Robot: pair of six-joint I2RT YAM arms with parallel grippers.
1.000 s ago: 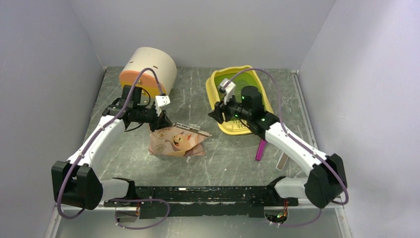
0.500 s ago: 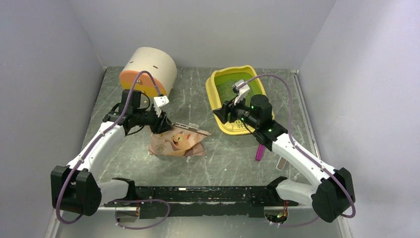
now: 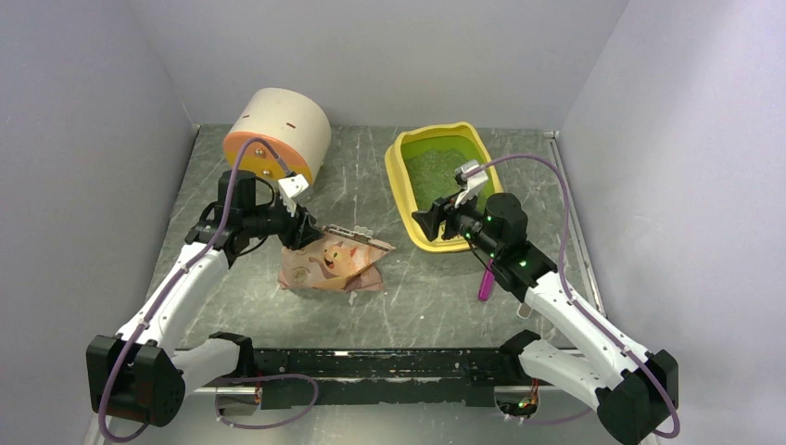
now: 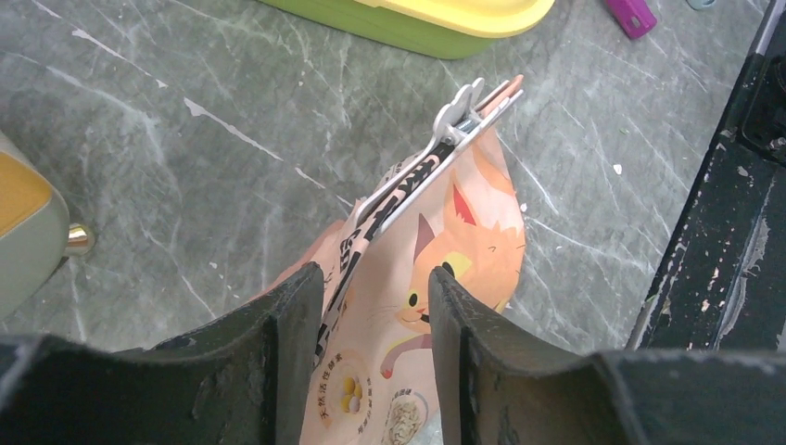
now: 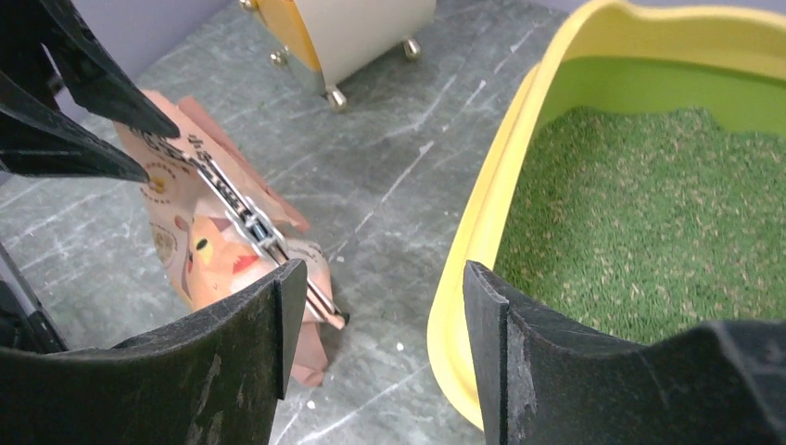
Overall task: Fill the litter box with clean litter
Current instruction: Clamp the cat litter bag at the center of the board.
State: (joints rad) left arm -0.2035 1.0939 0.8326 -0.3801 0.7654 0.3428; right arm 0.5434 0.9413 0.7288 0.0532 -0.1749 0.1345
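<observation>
Between the fingers of my left claw (image 4: 375, 283), which stood partly open and held nothing, ran the clipped top edge of the pink cat-printed bag (image 4: 454, 269). The bag lay on the worktop (image 4: 185, 158) just beyond the tips. Farther ahead of that claw sat a corner of the litter box (image 4: 463, 11).

My right claw (image 5: 380, 278) was also open and empty. The box's yellow rim curved away just past its right finger, and the clean litter (image 5: 649, 213) was spread as a green speckled layer inside, beyond the rim. Left of that claw lay the bag, and well beyond stood the cream-and-orange container (image 5: 361, 32).
</observation>
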